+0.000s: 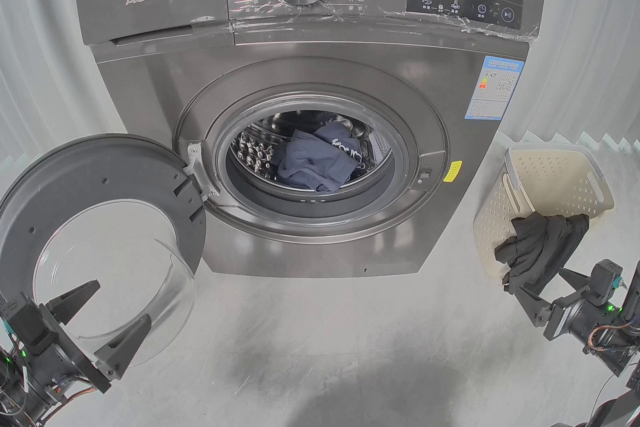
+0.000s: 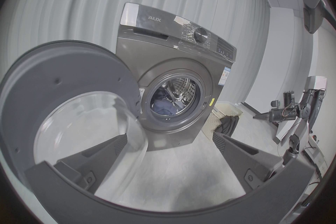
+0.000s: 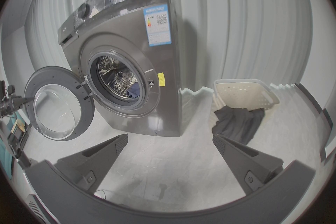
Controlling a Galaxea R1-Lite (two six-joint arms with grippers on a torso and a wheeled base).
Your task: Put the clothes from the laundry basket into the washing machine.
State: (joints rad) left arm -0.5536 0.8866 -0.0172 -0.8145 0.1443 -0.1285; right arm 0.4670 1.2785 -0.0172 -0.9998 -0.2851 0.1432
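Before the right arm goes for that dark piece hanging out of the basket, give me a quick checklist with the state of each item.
1. washing machine door swung wide open: ok.
2. drum mouth unblocked; blue garment lies inside, off the rim: ok.
3. right claw open and empty: ok.
4. dark garment hangs over the near rim of the laundry basket, just ahead of the right claw: ok.
5. left claw open and empty, low by the door glass, away from the basket: ok.
6. more clothes deeper in the basket: cannot tell.
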